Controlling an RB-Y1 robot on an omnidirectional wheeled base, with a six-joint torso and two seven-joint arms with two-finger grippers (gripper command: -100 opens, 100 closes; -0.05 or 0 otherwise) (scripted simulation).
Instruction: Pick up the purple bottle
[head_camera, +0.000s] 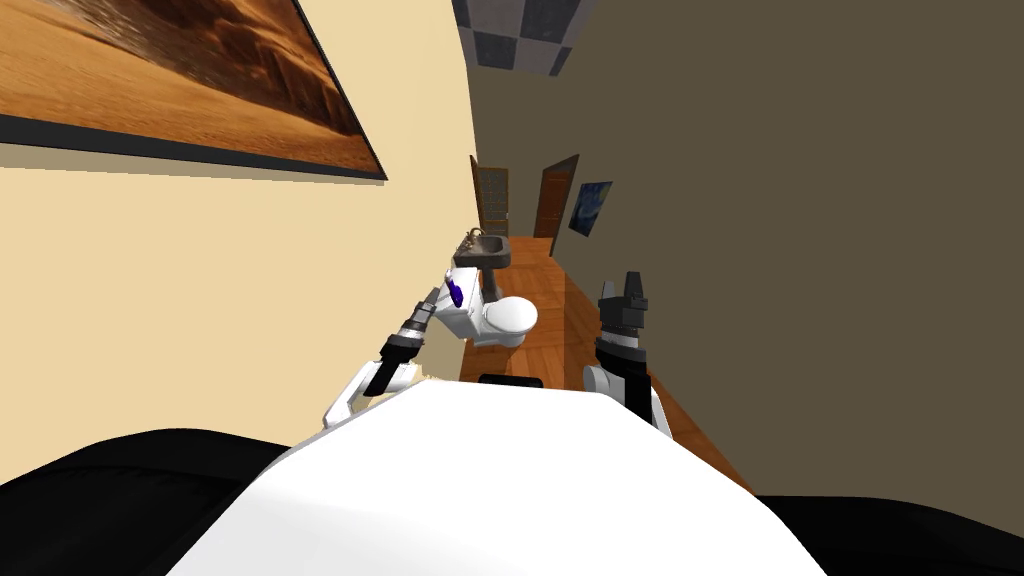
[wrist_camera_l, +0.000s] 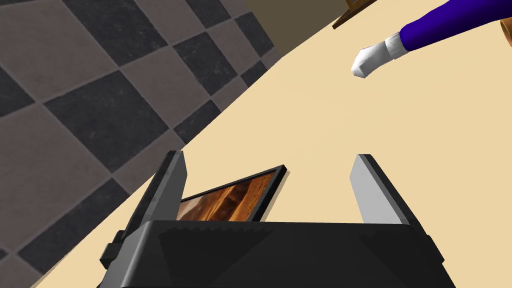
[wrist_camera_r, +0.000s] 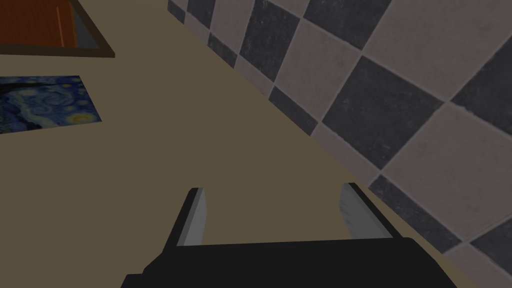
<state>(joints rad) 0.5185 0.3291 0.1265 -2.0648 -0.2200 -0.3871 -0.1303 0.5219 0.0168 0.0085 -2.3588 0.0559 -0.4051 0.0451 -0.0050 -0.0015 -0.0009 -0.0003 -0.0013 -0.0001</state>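
- On the tank of the white toilet (head_camera: 506, 318), against the beige wall, sits the purple bottle with a white cap (head_camera: 457, 292).
- Left gripper (head_camera: 432, 302) near it, fingers spread, holding nothing.
- Right gripper (head_camera: 633, 285) well apart, fingers spread.

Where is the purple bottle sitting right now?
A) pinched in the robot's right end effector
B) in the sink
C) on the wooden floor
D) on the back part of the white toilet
D: the head view shows the purple bottle on the back part of the white toilet. The left end effector is open close by and not gripping the bottle.
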